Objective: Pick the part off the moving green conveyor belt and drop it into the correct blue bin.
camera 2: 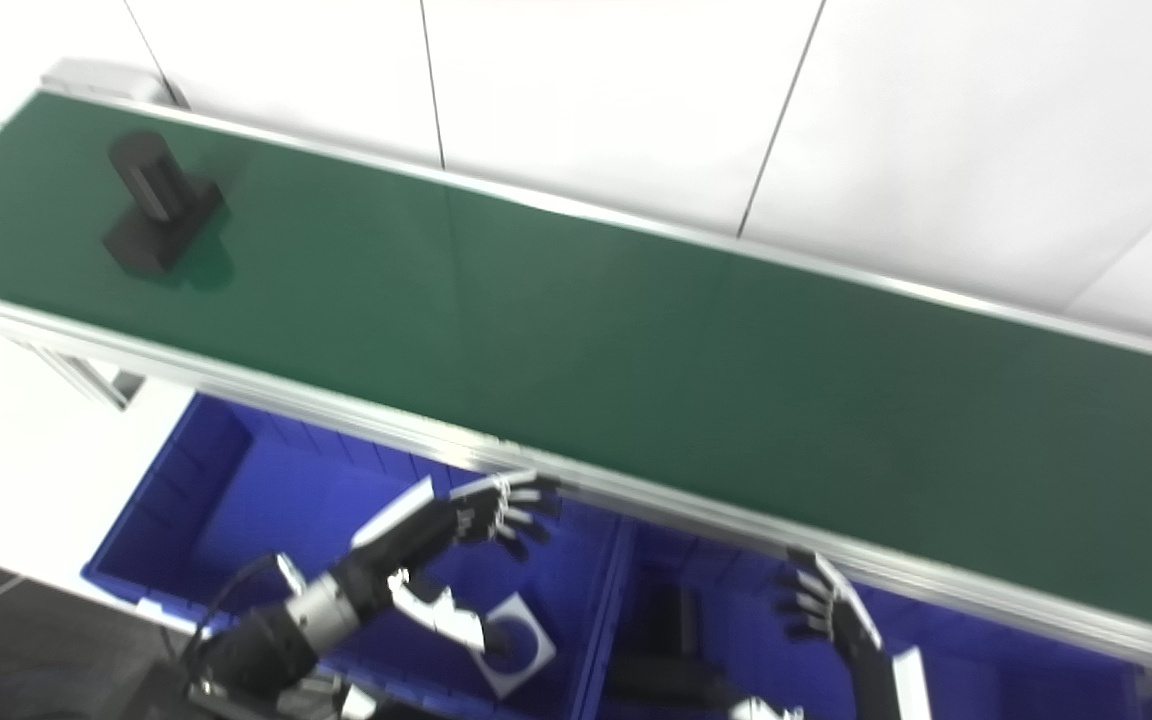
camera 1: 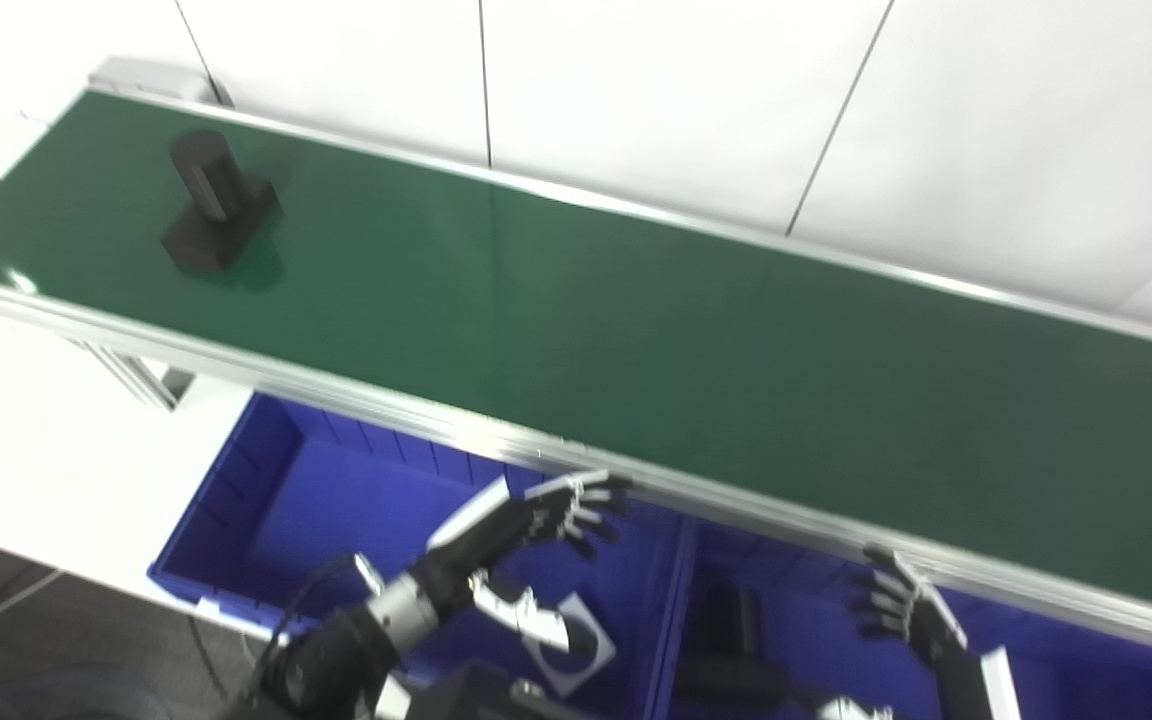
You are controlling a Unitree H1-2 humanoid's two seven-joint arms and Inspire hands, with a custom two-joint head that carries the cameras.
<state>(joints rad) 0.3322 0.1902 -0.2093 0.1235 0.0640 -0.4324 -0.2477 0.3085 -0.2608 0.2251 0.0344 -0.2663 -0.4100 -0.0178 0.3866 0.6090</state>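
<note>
A black part (camera 1: 214,205), a cylinder standing on a square base, rides at the far left of the green conveyor belt (camera 1: 636,330). My left hand (camera 1: 526,530) hovers open over the left blue bin (camera 1: 266,500), just below the belt's near rail, fingers spread and holding nothing. My right hand (camera 1: 901,605) is open too, fingers spread, over the right blue bin (camera 1: 1086,660) beneath the rail. Both hands are far to the right of the part.
A flat white plate with a round hole (camera 1: 576,650) lies in the left bin. A dark black part (camera 1: 736,625) lies in the right bin. An aluminium rail (camera 1: 736,505) edges the belt's near side. White wall panels stand behind.
</note>
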